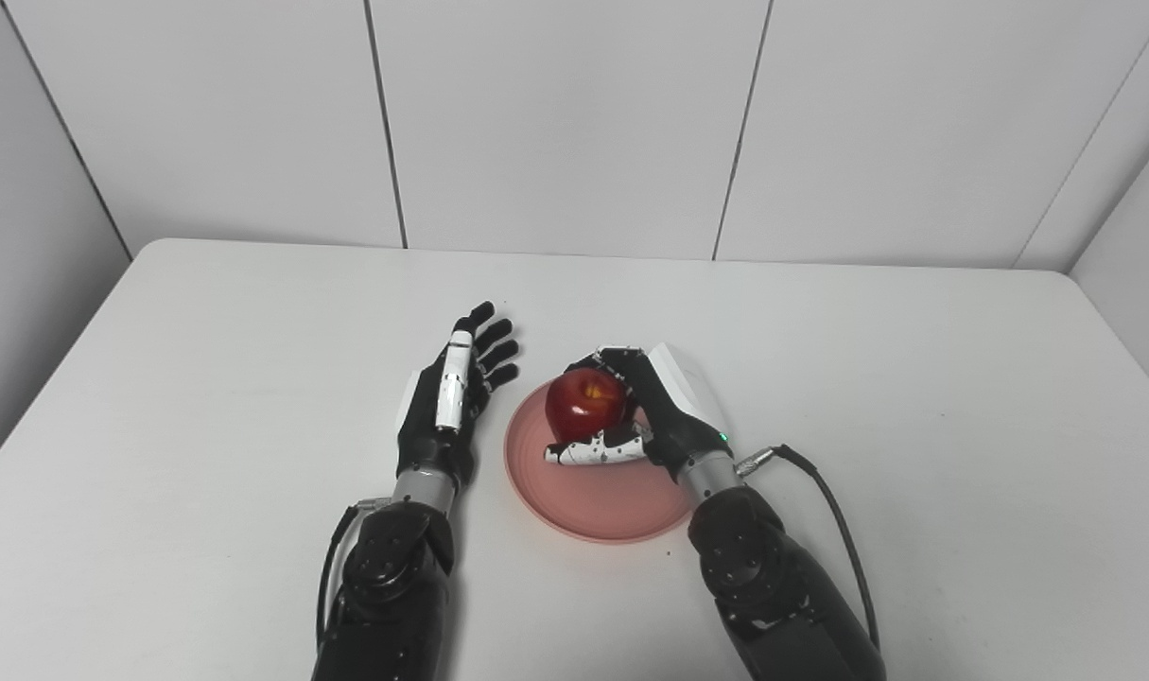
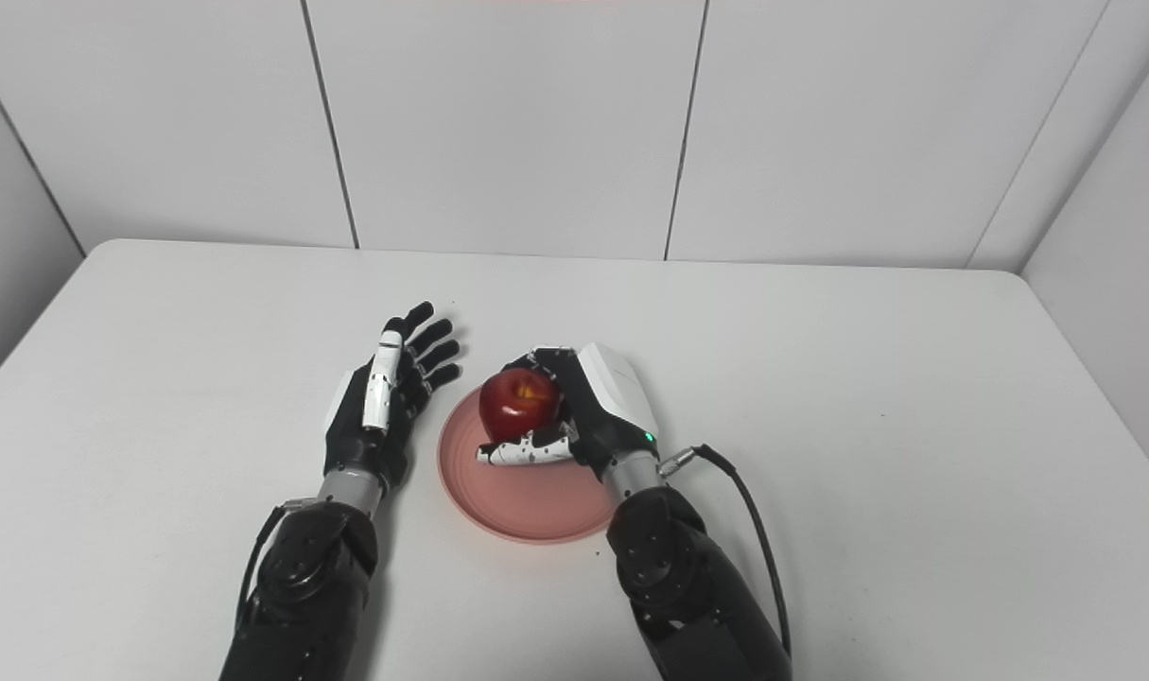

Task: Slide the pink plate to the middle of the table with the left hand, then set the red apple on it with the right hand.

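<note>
Round pink plastic plate is sitting mid white table, carrying the glossy red apple at its far side. Right hand is gripping that apple over the plate. Left hand is resting just left of the plate, fingers spread, holding nothing.

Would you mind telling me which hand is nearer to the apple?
Right. The right hand wraps around the apple over the plate; the left hand lies open beside the plate, apart from it.
</note>
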Motion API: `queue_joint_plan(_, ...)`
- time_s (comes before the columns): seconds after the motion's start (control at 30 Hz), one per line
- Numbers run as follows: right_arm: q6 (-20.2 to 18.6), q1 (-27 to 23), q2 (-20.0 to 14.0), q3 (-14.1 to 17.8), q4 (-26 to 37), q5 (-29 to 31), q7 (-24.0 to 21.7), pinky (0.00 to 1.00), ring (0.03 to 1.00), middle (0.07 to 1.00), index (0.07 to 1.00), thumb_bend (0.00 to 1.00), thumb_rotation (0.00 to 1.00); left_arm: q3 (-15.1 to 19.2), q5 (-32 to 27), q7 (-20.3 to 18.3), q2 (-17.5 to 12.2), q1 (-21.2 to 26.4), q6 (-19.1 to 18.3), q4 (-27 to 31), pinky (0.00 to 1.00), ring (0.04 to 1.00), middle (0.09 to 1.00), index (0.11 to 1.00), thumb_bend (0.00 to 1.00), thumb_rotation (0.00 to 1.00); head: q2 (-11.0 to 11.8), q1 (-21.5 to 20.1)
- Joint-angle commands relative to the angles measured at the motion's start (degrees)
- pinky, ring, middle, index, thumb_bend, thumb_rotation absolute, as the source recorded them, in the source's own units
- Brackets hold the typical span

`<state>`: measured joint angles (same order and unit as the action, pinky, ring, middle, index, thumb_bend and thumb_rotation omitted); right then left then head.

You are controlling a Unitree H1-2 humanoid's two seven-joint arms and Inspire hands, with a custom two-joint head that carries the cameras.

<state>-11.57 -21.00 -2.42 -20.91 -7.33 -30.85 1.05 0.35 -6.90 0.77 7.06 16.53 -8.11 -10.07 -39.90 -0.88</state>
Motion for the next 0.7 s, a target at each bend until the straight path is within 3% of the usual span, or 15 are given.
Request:
queue_joint_plan(0.0, 2.86, -1.32, 0.20, -0.15, 1.01, -0.62, 0.76, 0.32, 0.396, 0.440, 0.520, 0.53, 0.00, -0.44, 0.67, 0.26, 0.49, 1.35, -0.09, 1.41, 0.83, 0.848, 0.869, 0.865, 0.38, 1.00, -0.06, 0.04)
queue_joint_plan(0.67, 3.18, -0.41, -0.28, 0.19, 1.27, -0.32, 0.25, 0.37, 0.447, 0.465, 0.520, 0.53, 0.00, -0.61, 0.75, 0.76, 0.72, 1.29, -0.72, 1.91, 0.82, 0.843, 0.863, 0.862, 0.39, 1.00, -0.38, -0.13)
